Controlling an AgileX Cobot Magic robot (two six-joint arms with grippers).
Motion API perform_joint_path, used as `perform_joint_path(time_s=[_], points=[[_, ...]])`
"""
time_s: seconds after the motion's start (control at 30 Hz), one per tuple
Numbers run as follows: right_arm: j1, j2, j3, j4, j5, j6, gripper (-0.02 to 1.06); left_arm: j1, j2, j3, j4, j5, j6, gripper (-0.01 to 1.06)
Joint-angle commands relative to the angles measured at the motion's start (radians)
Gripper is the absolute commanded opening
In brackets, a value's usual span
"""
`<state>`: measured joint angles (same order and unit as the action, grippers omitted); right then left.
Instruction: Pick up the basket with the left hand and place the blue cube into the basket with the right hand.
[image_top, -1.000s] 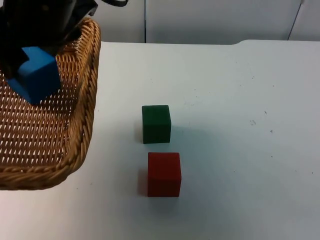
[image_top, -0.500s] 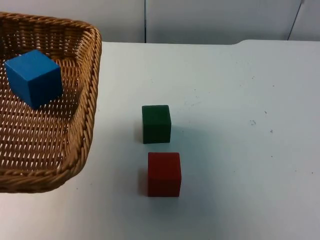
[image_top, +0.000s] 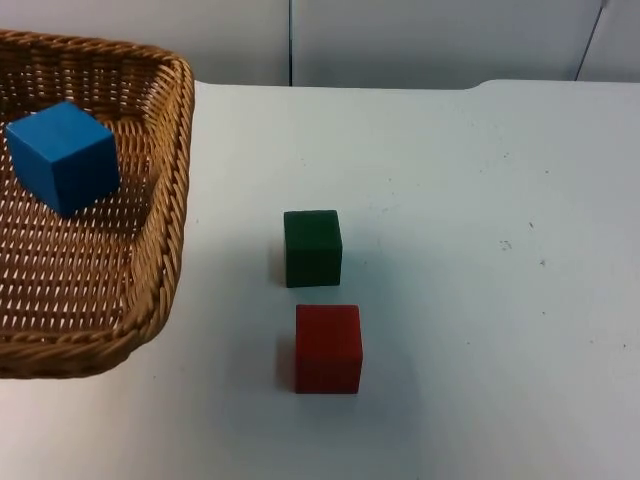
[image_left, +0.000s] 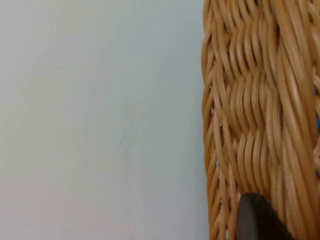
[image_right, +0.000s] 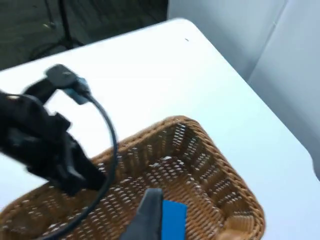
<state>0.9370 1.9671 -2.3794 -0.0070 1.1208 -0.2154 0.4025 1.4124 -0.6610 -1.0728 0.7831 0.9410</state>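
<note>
The blue cube (image_top: 63, 155) was seen lying inside the basket (image_top: 160, 270), toward the 10 o'clock part of the top view, resting on the woven floor close to the basket's far wall. The placing step was therefore judged complete; what remained, if anything, was judged to be the setting down of the basket and the clearing away of both arms.

The basket was seen at the 9 o'clock side of the white worktop (image_top: 480, 200). In the left wrist view the outer weave of the basket's wall was seen at close range, with one dark finger of the left gripper (image_left: 257, 220) lying against the wicker; the basket was thus judged to be gripped at its rim by the left fingers, closed narrowly on the weave.

In the right wrist view the basket and the blue cube were seen from above, the right gripper (image_right: 147, 212) being held well above them. Nothing was seen between its fingers, but how far open they were could not be told.

A green cube (image_top: 312, 247) and a red cube (image_top: 328, 348) were seen on the worktop near its centre, the red at 6 o'clock of the green, both apart from the basket.
</note>
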Motion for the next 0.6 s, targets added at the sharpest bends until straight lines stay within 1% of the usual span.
perform_joint_path(time_s=[0.0, 0.07, 0.17, 0.23, 0.3, 0.37, 0.4, 0.43, 0.47, 0.5, 0.53, 0.57], points=[[0.003, -0.045, -0.007, 0.066, 0.021, -0.055, 0.87, 0.002, -0.004, -0.036, -0.039, 0.02, 0.001, 0.0], [0.003, -0.055, -0.007, 0.06, 0.028, -0.055, 0.87, 0.002, -0.004, -0.038, -0.039, 0.023, 0.001, 0.0], [0.003, -0.07, -0.007, 0.039, 0.073, -0.069, 0.87, 0.002, 0.015, -0.039, -0.037, 0.016, 0.001, 0.0], [0.003, -0.075, -0.007, 0.034, 0.083, -0.069, 0.86, 0.002, 0.026, -0.039, -0.037, 0.016, 0.001, 0.0], [0.003, -0.083, 0.026, 0.038, 0.055, -0.073, 0.86, 0.002, 0.051, -0.039, -0.039, 0.018, 0.001, 0.0], [0.003, -0.105, 0.125, 0.038, -0.051, -0.075, 0.86, 0.002, 0.074, -0.039, -0.044, 0.016, 0.007, 0.0], [0.003, -0.105, 0.125, 0.038, -0.051, -0.075, 0.86, 0.002, 0.074, -0.039, -0.044, 0.016, 0.007, 0.0], [0.003, -0.122, 0.222, 0.038, -0.174, -0.073, 0.86, 0.002, 0.081, -0.039, -0.051, 0.016, 0.023, 0.0], [0.003, -0.131, 0.259, 0.038, -0.209, -0.073, 0.86, 0.002, 0.086, -0.04, -0.066, 0.016, 0.046, 0.0], [0.003, -0.153, 0.377, 0.051, -0.288, -0.078, 0.86, 0.002, 0.09, -0.041, -0.075, 0.016, 0.058, 0.0], [0.003, -0.172, 0.459, 0.083, -0.34, -0.091, 0.86, 0.002, 0.09, -0.045, -0.079, 0.016, 0.069, 0.0], [0.003, -0.172, 0.459, 0.083, -0.34, -0.091, 0.86, 0.002, 0.09, -0.045, -0.079, 0.016, 0.069, 0.0]])
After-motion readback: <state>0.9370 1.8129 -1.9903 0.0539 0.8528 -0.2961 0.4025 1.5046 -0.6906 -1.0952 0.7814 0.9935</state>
